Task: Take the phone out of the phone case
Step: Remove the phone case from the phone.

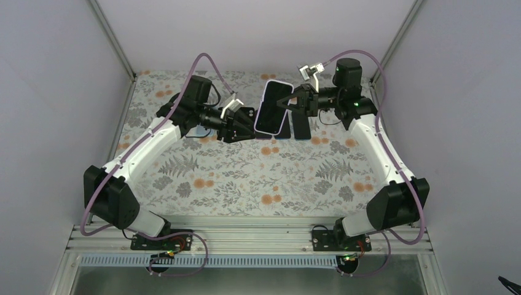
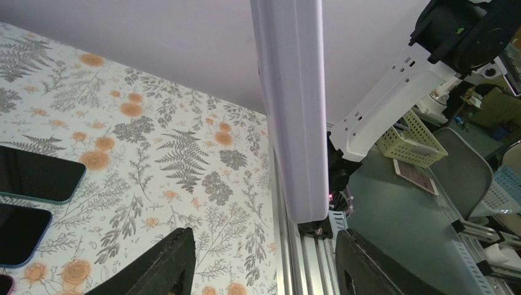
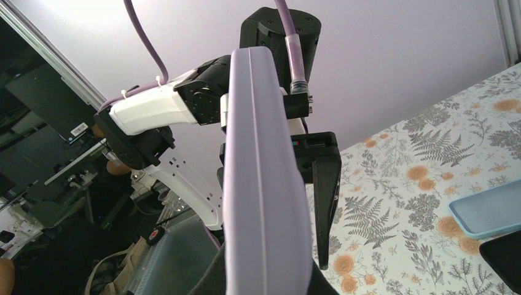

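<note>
So the phone [image 1: 270, 110] is up in the air over the far half of the table [image 1: 246, 184], dark screen facing the overhead camera. It sits fully inside its lavender phone case [image 2: 295, 110], with the rim showing all the way round the glass.

The right gripper [image 1: 287, 102] has it pinched from the right side, jaws clamped tight on the cased edge. From the right wrist cam the case is a big purple slab rising straight out of that grip.

The left gripper [image 1: 246, 121] is at the opposite long edge with its jaws spread. In the left wrist view the case's edge runs down the middle of the picture, and the two black fingers [image 2: 175, 261] sit off to either side with daylight between them and the case. So it's lined up on the case, not gripping anything.

Down on the flowery cloth, right under the held phone, a few other handsets lie flat. There's one in a teal case [image 2: 37, 175] and one in a blue case [image 2: 18, 227] just beside it. A pale blue case [image 3: 488, 209] shows in the right wrist view.
</note>
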Motion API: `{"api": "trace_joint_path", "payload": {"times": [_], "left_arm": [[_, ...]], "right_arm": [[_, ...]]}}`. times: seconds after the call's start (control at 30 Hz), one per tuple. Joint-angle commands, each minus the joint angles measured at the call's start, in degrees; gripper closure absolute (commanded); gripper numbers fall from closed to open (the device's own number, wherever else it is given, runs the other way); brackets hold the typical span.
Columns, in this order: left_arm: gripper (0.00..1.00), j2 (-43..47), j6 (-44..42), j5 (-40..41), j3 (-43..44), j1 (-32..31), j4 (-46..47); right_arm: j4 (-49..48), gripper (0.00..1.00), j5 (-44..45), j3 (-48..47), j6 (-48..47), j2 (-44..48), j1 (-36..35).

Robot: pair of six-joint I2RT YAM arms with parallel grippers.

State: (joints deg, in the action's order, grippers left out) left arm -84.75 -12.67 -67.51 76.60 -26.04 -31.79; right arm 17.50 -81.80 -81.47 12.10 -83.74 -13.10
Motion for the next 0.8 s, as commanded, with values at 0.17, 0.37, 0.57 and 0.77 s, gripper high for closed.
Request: {"api": "trace_joint_path", "payload": {"times": [0.17, 0.37, 0.57, 0.77], "left_arm": [[0.51, 0.2, -0.9, -1.6, 0.9, 0.1, 1.3], [0.56, -0.3, -0.6, -2.3, 1.4, 0.1, 1.6], [0.58, -0.6, -0.4, -3.0, 1.5, 0.1, 1.8], [0.57, -0.8, -0.3, -3.7, 1.8, 0.1, 1.7]], "right_arm": [[-1.0, 0.96, -1.1, 0.6, -0.1, 1.7, -0.1], [-0.6, 0.96, -0.9, 0.7, -0.1, 1.8, -0.2], [0.3, 0.96, -0.2, 1.0, -1.1, 1.8, -0.2], [0.7, 0.96, 0.4, 1.2, -1.6, 1.6, -0.1]]}}
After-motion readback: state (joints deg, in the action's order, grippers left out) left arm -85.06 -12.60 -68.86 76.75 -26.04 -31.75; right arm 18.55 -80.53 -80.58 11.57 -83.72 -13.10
